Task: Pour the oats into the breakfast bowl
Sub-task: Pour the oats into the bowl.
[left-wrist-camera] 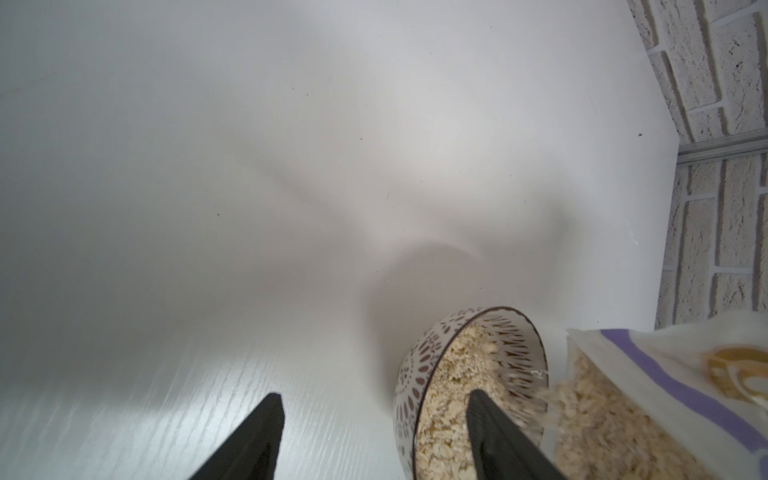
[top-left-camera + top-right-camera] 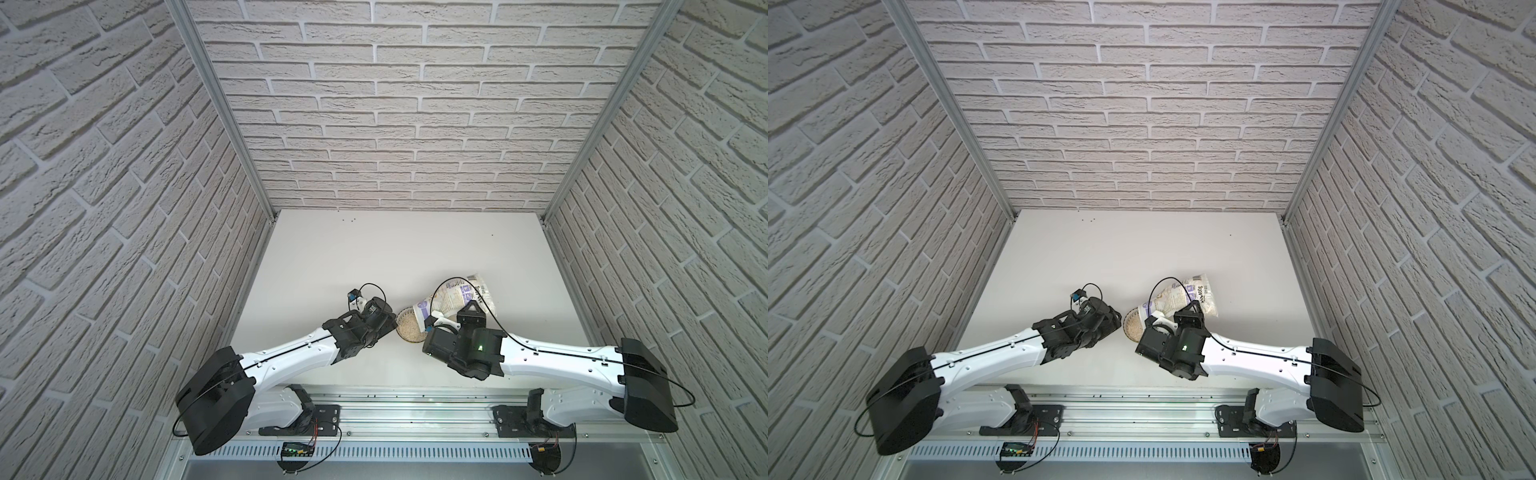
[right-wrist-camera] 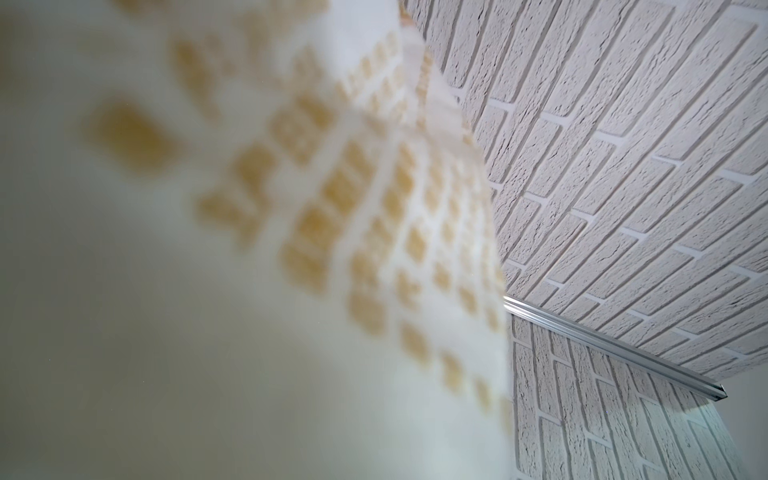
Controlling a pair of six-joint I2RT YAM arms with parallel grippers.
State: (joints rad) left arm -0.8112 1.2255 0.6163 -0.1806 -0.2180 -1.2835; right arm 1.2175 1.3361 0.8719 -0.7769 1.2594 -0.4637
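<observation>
**One bowl, one bag, two tools: oats at the rim**

Two arms reach in over one white bench (image 2: 374, 257), each with one tool.

In both top views the left arm comes in from 8 o'clock, and its black wrist covers the left tool, which sits at the bowl's 9 o'clock. Only the left wrist view shows that the left tool (image 1: 374, 397) has its two dark fingers (image 1: 266, 432) standing well apart. One finger is over bare bench and the other over the bowl's inside, with the near wall between them. I cannot tell whether either finger touches the bowl.

The single breakfast bowl (image 2: 405, 332) stands a little toward 6 o'clock of the bench's middle, between the two wrists. From above it is a small pale disc of flakes. The left wrist view adds its dark rim, the lattice pattern on its wall (image 1: 409, 374) and a deep fill of oats.

The single bag of oats (image 2: 461, 297) is tilted. Its mouth is at the bowl's 3 o'clock edge and its body runs off toward 2 o'clock. In the left wrist view, flakes sit at the bag's (image 1: 665, 374) open mouth, right against the rim.

The right tool (image 2: 434, 320) is clamped on the bag well back from its mouth, with the arm coming in from 4 o'clock. The right wrist view gives only the bag's (image 3: 291, 208) blurred print up close, with brick wall (image 3: 623, 166) beyond.

A few dark specks (image 2: 349, 220) lie at the bench's 12 o'clock edge, seen only in the top views.
</observation>
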